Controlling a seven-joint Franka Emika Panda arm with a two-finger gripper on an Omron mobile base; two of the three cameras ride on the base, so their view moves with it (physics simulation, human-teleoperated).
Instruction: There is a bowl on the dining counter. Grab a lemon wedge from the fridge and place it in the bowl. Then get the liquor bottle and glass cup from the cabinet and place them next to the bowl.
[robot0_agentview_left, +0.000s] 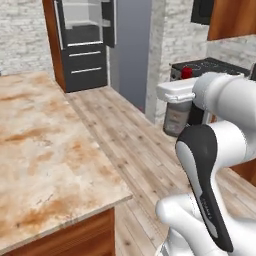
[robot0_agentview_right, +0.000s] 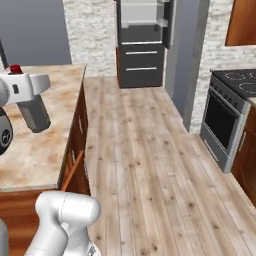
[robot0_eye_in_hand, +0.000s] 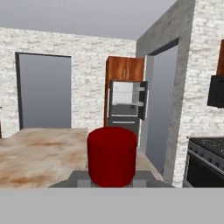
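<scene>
Red-capped bottle in my grip, heading for the table

Red cap and greyish glass show I carry the liquor bottle (robot0_agentview_left: 177, 116), my end effector (robot0_agentview_left: 176, 95) clamped around its neck just under the cap. From my hand camera the cap sits at six o'clock, with the fridge (robot0_eye_in_hand: 126, 107) at twelve, its upper door open. The marble table (robot0_agentview_left: 45, 150) lies at nine o'clock in the left base view. I judge this the carrying step for the bottle. I cannot spot the bowl, so next I must find it along the table and set the bottle upright beside it. No readable labels or writing anywhere.
</scene>
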